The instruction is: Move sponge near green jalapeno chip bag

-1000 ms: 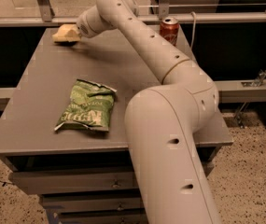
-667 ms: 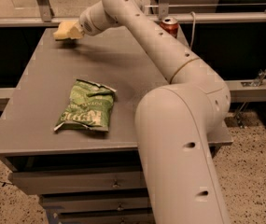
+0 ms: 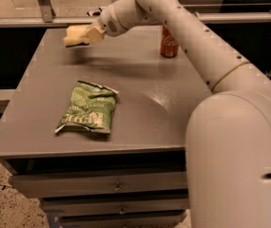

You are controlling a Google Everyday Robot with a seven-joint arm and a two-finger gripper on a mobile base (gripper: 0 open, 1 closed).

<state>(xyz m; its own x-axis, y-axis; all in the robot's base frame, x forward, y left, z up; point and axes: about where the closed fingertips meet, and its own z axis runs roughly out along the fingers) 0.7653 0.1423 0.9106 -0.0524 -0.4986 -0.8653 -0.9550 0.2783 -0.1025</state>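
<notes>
Pincer (image 3: 88,34) hovers over the far left corner of the tabletop (image 3: 140,75), clamped on the sponge (image 3: 72,37), which hangs clear of the surface with a shadow beneath it. Carrying looks like the step in hand. Next, the sponge should travel toward the near edge and come down just beside the green jalapeno chip bag (image 3: 88,109), which lies flat near the near left corner. Pale fingers blend into the foam, so their tips are hard to separate. The arm hides the top of a red can (image 3: 169,42) at the far edge.

Grey table (image 3: 140,80): chip bag (image 3: 88,109), soda can (image 3: 169,42)
</notes>
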